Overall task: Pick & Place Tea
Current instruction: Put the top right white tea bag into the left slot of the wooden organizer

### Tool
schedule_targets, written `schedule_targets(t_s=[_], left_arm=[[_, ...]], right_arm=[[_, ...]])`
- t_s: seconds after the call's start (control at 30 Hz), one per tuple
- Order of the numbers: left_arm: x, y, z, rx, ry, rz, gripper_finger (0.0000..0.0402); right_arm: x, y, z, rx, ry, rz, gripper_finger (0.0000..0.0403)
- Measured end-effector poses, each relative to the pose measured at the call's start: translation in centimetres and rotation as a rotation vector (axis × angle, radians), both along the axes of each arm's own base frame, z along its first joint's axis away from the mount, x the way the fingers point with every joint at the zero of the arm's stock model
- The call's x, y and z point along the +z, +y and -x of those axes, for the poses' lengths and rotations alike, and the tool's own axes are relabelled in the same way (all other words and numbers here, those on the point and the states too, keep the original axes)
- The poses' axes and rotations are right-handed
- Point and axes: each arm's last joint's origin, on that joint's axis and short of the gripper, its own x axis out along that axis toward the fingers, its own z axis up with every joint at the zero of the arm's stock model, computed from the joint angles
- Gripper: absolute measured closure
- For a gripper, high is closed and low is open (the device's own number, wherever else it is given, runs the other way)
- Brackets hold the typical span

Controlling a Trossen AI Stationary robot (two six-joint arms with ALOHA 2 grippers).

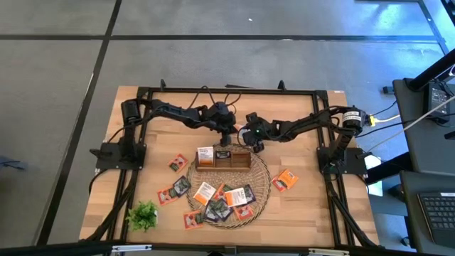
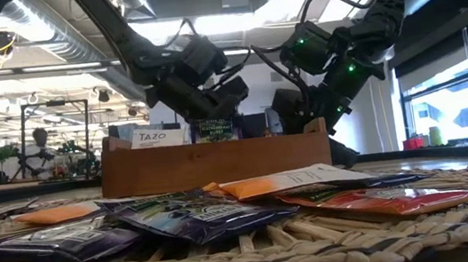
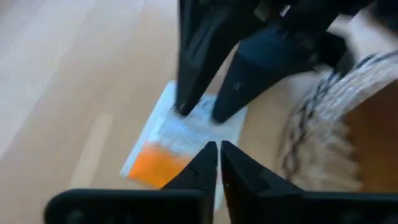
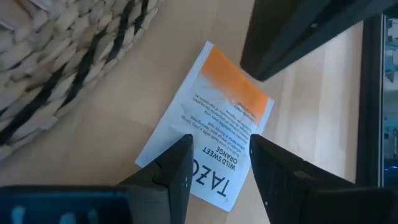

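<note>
A white-and-orange tea sachet point(image 4: 214, 109) lies flat on the bare wood just beyond the wooden tray point(image 1: 222, 162), beside the wicker mat's far edge point(image 4: 68, 56). In the high view both grippers cover it. My right gripper point(image 4: 217, 152) is open and comes down on its printed white half. My left gripper point(image 3: 219, 149) is shut and stands over the sachet's point(image 3: 180, 134) orange end; I cannot tell whether it touches. Several more sachets point(image 1: 224, 203) lie on the round mat. My right gripper is open, and its two fingertips point(image 3: 181, 109) rest apart on the sachet's white printed half point(image 4: 214, 140). The fingers slant down at it from above. The sachet lies flat on the table between and under the tips.
The tray holds a white-and-orange sachet point(image 1: 205, 154) in its left compartment and a dark one point(image 1: 223, 154) in the middle. Loose sachets lie left of the mat point(image 1: 178, 163) and right of it point(image 1: 284, 180). A green sprig point(image 1: 144, 215) sits near the near-left corner.
</note>
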Motion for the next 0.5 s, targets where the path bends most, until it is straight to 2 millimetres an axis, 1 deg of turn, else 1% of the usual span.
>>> schedule_targets(t_s=[0.13,0.23,0.3,0.37,0.43,0.5], left_arm=[[0.1,0.3,0.1,0.062,0.021,-0.085,0.0398],[0.0,0.9,0.3,0.092,0.025,-0.089,0.0400],[0.0,1.3,0.5,0.102,0.022,-0.064,0.0400],[0.0,1.7,0.7,0.076,0.012,-0.030,0.0400],[0.1,2.0,0.8,0.044,-0.005,0.005,0.0400],[0.1,2.2,0.9,0.019,-0.018,0.031,0.0400]], right_arm=[[0.1,0.0,0.0,-0.043,-0.023,-0.022,0.0243],[0.2,-0.1,-0.1,-0.111,-0.068,-0.077,0.0243],[0.2,-0.1,-0.1,-0.142,-0.085,-0.104,0.0243],[0.3,-0.1,-0.1,-0.176,-0.107,-0.134,0.0243],[0.8,-0.1,-0.1,-0.203,-0.134,-0.158,0.0243],[1.7,0.0,0.0,-0.228,-0.172,-0.181,0.0243]])
